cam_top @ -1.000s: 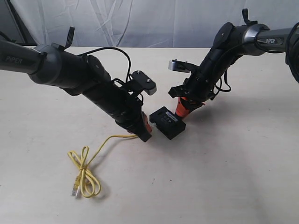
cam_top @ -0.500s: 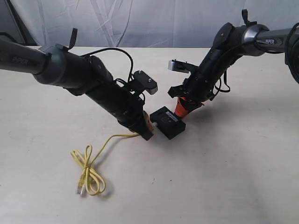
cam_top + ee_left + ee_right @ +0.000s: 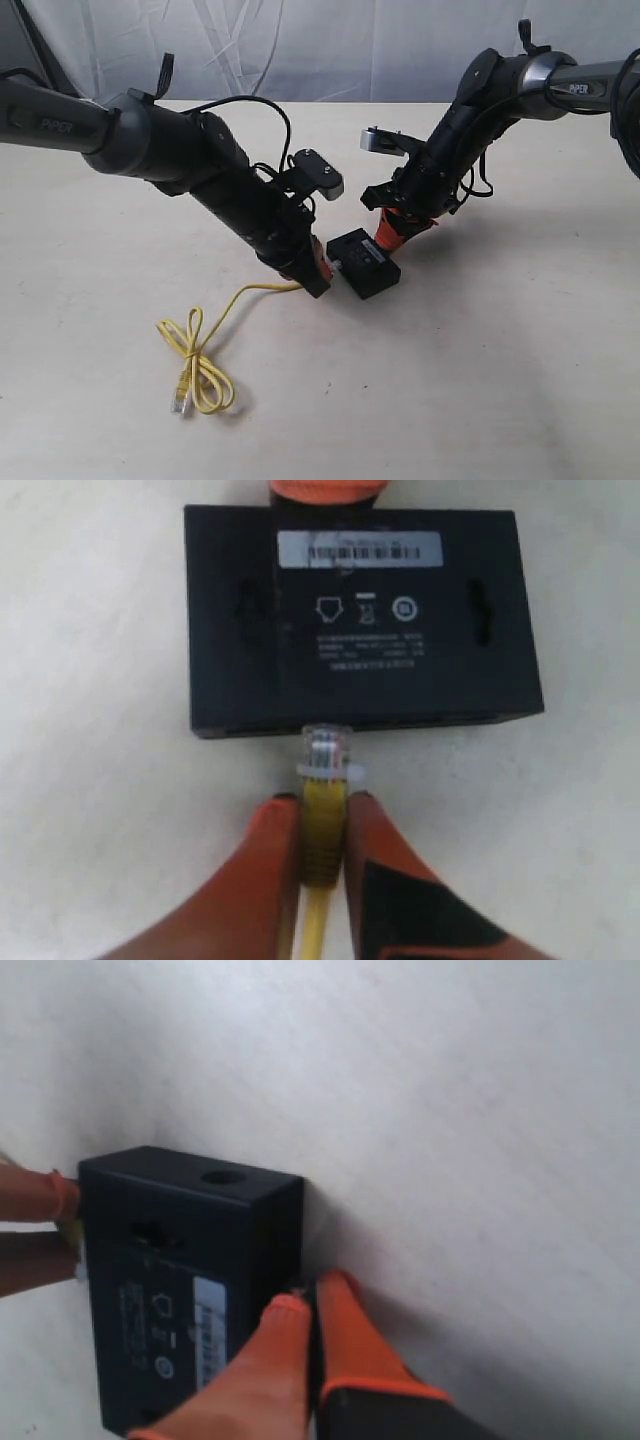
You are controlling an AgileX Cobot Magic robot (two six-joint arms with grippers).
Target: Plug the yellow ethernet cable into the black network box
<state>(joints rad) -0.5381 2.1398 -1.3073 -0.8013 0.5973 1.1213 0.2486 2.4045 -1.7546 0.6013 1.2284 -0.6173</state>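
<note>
Left hand (image 3: 322, 805) clamped on yellow ethernet cable (image 3: 320, 850) just behind its clear plug (image 3: 326, 752). Plug tip is at the black network box (image 3: 360, 630) port face, not seated. Right hand (image 3: 305, 1305) pinched closed and empty, butted against the box's back. Risk: a misaligned plug jams on the port edge and skids the box across the counter (image 3: 480, 380).
</note>
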